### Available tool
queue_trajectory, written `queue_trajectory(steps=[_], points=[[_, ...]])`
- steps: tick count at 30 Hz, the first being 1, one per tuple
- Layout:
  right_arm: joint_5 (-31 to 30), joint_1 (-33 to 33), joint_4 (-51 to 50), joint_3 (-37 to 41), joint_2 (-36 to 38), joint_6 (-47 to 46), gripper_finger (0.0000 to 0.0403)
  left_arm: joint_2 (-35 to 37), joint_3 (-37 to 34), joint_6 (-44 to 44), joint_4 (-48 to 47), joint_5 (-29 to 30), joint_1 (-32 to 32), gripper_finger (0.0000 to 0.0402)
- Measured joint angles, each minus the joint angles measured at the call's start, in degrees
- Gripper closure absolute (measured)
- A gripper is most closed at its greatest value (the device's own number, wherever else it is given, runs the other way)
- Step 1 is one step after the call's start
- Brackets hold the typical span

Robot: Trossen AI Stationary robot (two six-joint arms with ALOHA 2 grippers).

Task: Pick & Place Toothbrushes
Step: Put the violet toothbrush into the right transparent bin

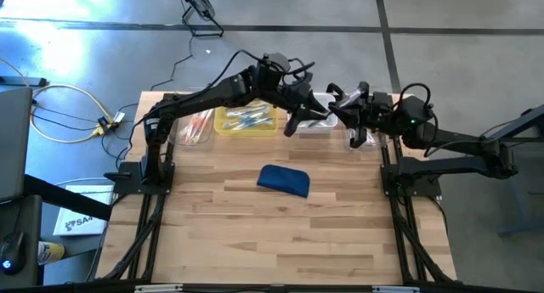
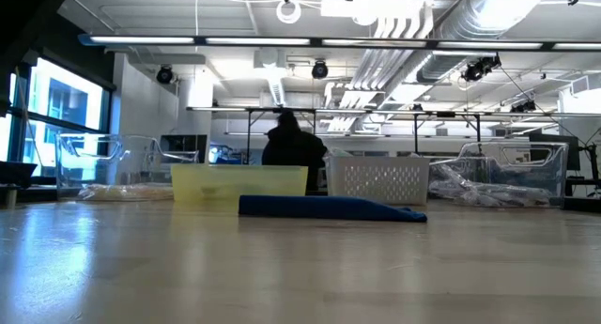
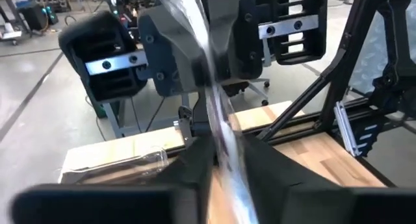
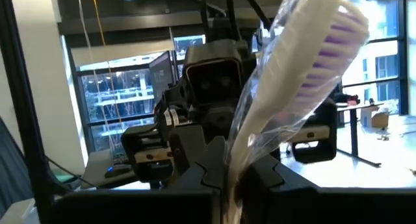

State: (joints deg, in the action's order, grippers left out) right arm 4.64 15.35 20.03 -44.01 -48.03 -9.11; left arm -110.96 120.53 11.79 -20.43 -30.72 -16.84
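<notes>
Gripping wrapped toothbrush (image 4: 305, 87), right hand (image 4: 234, 178)

Low view: both arms mostly out of frame, bins and pouch (image 2: 331, 208) visible. High view: grippers meet above the white basket (image 1: 319, 127), contact point too small to resolve; toothbrushes in yellow bin (image 1: 246, 120) too small to count. Left wrist: wrapped toothbrush (image 3: 218, 120) smeared by blur, both ends cut off. Right wrist: toothbrush (image 4: 305, 68) handle hidden between fingers, head tip cropped.

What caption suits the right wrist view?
Right gripper shut on a plastic-wrapped white toothbrush with purple bristles, facing the left gripper.
</notes>
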Motion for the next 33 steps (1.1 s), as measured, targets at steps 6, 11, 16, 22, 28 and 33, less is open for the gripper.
queue_trajectory(steps=[6, 11, 16, 22, 28, 33], points=[[-1.94, 0.05, -3.3, 0.0, 0.6, -0.32, 0.0389, 0.46, 0.0, 1.59, -0.16, -0.51, -1.42, 0.0243], [-7.2, 0.15, -7.46, 0.02, 3.04, -0.28, 0.0389, 2.33, 0.09, 0.37, -0.2, -3.62, -4.67, 0.0215], [-22.05, 0.17, -17.37, 0.01, 8.09, -0.82, 0.0389, 2.21, 1.34, -5.72, -0.56, -11.46, -8.35, 0.0215], [-40.15, 0.17, -31.51, 0.0, 10.99, -7.67, 0.0389, 2.25, 1.72, -7.63, -0.37, -14.84, -9.61, 0.0215], [-49.23, 0.81, -44.46, 0.0, 10.54, -17.57, 0.0389, 2.25, 1.7, -6.82, -0.84, -14.99, -9.39, 0.0215], [-48.17, 4.89, -56.31, 0.0, 8.95, -26.8, 0.0389, 2.23, 1.7, -5.92, -2.35, -15.08, -9.41, 0.0215]])
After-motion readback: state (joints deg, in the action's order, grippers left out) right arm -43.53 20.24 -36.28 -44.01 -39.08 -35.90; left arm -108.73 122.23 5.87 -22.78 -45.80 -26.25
